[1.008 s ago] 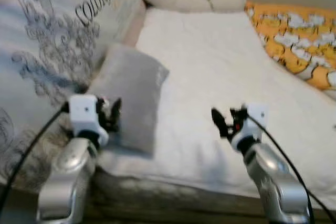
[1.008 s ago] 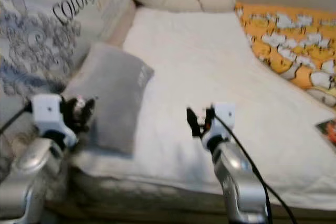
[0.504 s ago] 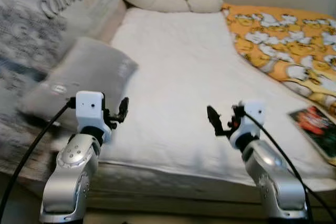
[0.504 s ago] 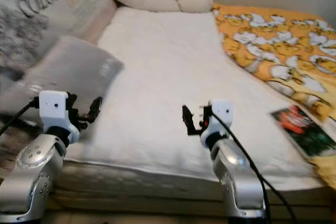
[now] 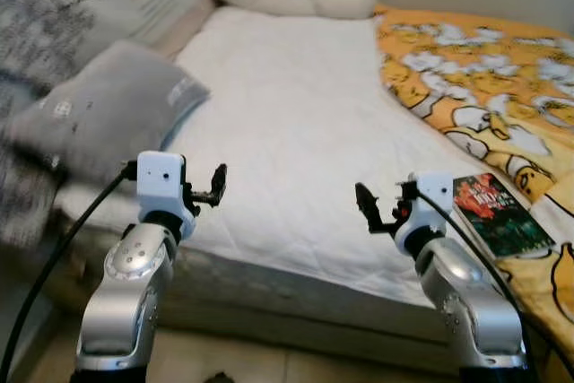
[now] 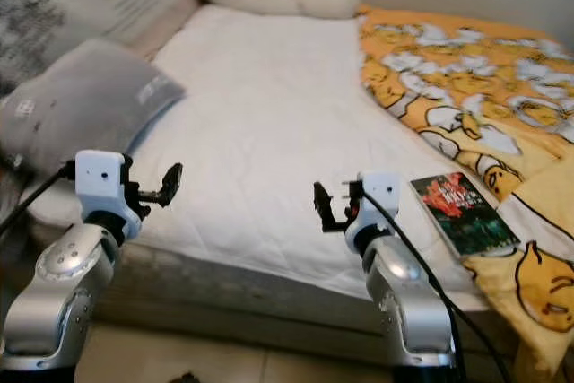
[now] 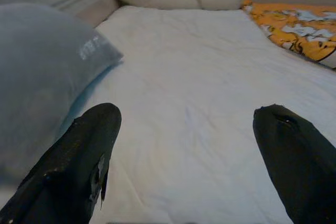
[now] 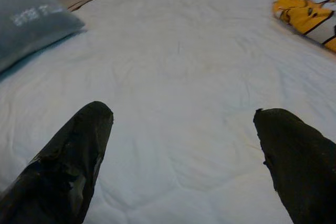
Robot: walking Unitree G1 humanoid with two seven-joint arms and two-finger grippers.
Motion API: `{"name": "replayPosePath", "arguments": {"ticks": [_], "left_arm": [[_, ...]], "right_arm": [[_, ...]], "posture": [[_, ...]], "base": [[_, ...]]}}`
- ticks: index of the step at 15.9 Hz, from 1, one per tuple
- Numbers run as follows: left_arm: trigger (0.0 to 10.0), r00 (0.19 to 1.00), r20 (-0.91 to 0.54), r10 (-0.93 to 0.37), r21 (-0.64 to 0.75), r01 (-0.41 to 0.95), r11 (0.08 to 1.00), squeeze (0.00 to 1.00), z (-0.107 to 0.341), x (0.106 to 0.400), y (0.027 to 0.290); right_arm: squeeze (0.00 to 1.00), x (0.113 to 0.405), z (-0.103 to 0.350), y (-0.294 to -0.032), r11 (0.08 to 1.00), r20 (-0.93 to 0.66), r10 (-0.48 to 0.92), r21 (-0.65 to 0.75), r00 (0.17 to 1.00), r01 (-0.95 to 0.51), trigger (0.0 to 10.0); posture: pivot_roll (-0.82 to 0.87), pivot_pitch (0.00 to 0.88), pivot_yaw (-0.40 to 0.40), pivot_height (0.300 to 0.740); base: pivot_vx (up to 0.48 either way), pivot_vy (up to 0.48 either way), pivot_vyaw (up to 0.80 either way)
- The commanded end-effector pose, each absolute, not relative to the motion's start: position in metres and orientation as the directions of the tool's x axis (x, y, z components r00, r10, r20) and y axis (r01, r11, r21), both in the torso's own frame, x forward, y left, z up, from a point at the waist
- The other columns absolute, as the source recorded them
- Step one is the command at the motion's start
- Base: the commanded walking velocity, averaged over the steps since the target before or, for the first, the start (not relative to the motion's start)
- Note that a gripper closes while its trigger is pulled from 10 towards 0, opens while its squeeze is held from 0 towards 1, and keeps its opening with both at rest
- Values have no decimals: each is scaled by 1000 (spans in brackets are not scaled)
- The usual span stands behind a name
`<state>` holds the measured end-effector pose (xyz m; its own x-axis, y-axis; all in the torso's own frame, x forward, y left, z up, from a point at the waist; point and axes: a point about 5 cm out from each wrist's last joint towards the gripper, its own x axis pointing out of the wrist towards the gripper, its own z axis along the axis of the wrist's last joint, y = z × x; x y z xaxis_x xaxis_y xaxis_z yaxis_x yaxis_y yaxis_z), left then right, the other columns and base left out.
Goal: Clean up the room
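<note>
Both hands spread over the quilted bed

Left hand (image 5: 213, 187) and right hand (image 5: 369, 208) hold nothing; soft grey pillow (image 5: 103, 109) with unreadable print, glossy red-green book (image 5: 499, 214) on yellow duck-print blanket (image 5: 475, 78).

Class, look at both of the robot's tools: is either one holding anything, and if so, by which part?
Nothing is held. The left tool and the right tool both hang open above the near edge of the white mattress, with only bare bedding between their fingers.
</note>
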<state>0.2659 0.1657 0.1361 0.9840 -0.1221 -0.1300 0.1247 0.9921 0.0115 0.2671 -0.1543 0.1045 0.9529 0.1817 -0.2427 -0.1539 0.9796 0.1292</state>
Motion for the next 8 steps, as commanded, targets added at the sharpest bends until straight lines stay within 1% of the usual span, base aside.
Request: {"name": "replayPosePath", "arguments": {"ticks": [1,3,5,7,8], "left_arm": [[10000,981,-124,-149,15,151,988,1000,137,268,158],[10000,981,-125,-151,18,155,988,1000,137,269,158],[10000,981,-126,-150,17,153,988,1000,136,269,158],[10000,981,-128,-147,15,151,988,1000,135,269,158],[10000,981,-131,-140,5,142,990,1000,134,268,158]], "right_arm": [[1000,267,103,-164,986,-256,144,122,956,-116,10000],[1000,268,103,-166,987,-258,136,121,957,-108,10000],[1000,268,103,-166,987,-259,135,119,956,-107,10000],[1000,268,104,-166,988,-256,133,114,958,-107,10000],[1000,268,104,-166,988,-254,130,114,958,-104,10000]], "posture": [[40,0,-1,740],[39,0,-1,740],[39,0,-2,740],[38,0,-3,740],[38,0,-5,740]], "base": [[0,-480,800],[0,-480,697],[0,-480,422],[0,-480,0],[0,-262,0]]}}
